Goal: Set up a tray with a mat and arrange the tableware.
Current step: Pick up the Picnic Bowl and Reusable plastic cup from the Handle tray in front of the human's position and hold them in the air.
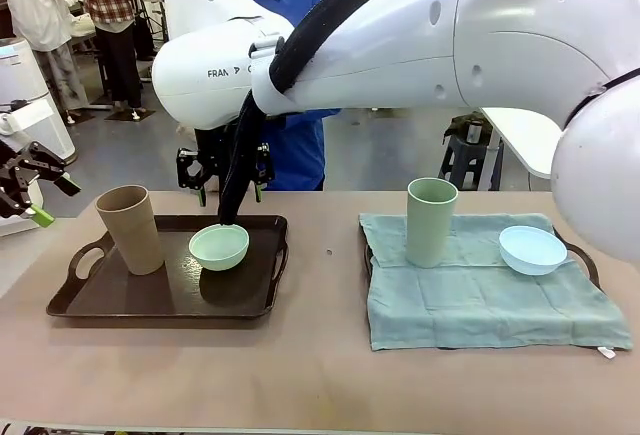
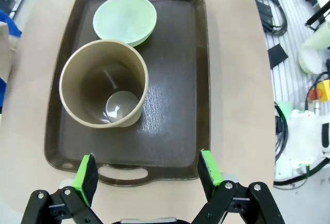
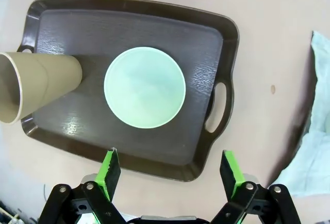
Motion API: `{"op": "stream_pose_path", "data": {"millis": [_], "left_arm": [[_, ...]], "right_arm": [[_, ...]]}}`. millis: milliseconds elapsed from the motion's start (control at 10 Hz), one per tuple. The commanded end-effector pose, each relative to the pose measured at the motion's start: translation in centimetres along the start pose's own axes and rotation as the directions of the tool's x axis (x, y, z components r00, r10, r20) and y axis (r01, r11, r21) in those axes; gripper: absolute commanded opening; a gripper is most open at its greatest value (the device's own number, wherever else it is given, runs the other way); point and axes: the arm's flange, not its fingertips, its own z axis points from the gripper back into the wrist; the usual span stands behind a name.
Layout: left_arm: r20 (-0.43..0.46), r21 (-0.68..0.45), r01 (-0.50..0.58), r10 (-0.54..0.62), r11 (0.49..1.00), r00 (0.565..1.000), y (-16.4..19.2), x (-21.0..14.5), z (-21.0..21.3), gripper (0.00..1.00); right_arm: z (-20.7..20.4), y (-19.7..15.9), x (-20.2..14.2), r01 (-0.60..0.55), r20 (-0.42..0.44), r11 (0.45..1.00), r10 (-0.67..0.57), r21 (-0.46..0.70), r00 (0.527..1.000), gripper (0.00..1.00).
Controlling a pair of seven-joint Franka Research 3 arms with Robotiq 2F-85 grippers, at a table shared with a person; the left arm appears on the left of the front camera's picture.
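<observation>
White arm [image 1: 400, 35] stretched across, right claw [image 3: 169, 158] (spread) over mint bowl [image 3: 144, 87], left claw [image 2: 147, 158] released.

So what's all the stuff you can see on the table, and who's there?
brown tray: one, dark brown, table's left side
tan cup: one, tan, upright on the brown tray
mint bowl: one, mint green, on the brown tray beside the tan cup
mat: one, teal cloth, table's right side
second tray: one, dark, edge peeking from under the mat
sage cup: one, sage green, upright on the mat
blue bowl: one, pale blue, on the mat
table: one, tan
person: one, blue shirt, far side
left end effector: one, black with green pads, open
right end effector: one, same colours, open above the mint bowl
</observation>
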Motion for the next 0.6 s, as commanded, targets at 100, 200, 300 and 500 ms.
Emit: {"op": "stream_pose_path", "data": {"millis": [100,200,300,500], "left_arm": [[-0.003,-0.002,-0.004,0.004,1.000,1.000,0.0,-0.2,0.2,1.00],[-0.001,0.002,-0.003,0.003,1.000,1.000,0.0,-0.1,0.1,1.00],[0.023,-0.035,-0.002,0.003,0.999,1.000,2.0,-1.6,-0.5,1.00],[0.126,-0.112,0.041,-0.027,0.993,0.992,4.4,-3.2,-2.0,1.00]], "right_arm": [[0.0,0.0,0.0,0.000,0.000,1.000,0.000,0.000,1.000,1.00],[-0.6,-0.7,0.6,0.025,-0.023,0.998,-0.023,0.062,0.999,1.00],[-2.3,-0.9,1.1,0.064,-0.039,0.994,-0.061,0.091,0.997,1.00],[-3.8,-1.0,1.4,0.064,-0.036,0.992,-0.060,0.113,0.998,1.00]]}}
